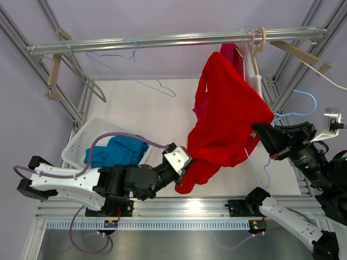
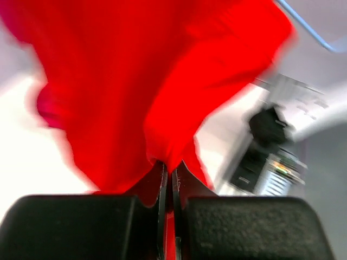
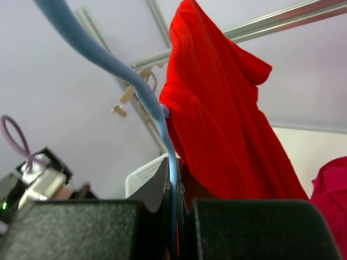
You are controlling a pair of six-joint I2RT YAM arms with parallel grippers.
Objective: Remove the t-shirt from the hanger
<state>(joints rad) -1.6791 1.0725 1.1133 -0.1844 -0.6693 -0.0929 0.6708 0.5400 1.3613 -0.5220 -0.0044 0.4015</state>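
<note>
A red t-shirt (image 1: 227, 116) hangs draped in mid-air on a light blue wire hanger (image 1: 303, 111). My left gripper (image 1: 183, 165) is shut on the shirt's lower hem; the red cloth (image 2: 152, 81) bunches between its jaws in the left wrist view. My right gripper (image 1: 260, 132) is shut on the blue hanger wire (image 3: 162, 124), which runs straight down between its jaws, with the red t-shirt (image 3: 222, 124) hanging just right of it.
A metal rail (image 1: 173, 40) spans the top, holding an empty blue hanger (image 1: 135, 67) and a magenta garment (image 1: 230, 52) on a hanger at right. A white basket (image 1: 81, 142) with a teal garment (image 1: 116, 151) sits at left. Frame posts stand on both sides.
</note>
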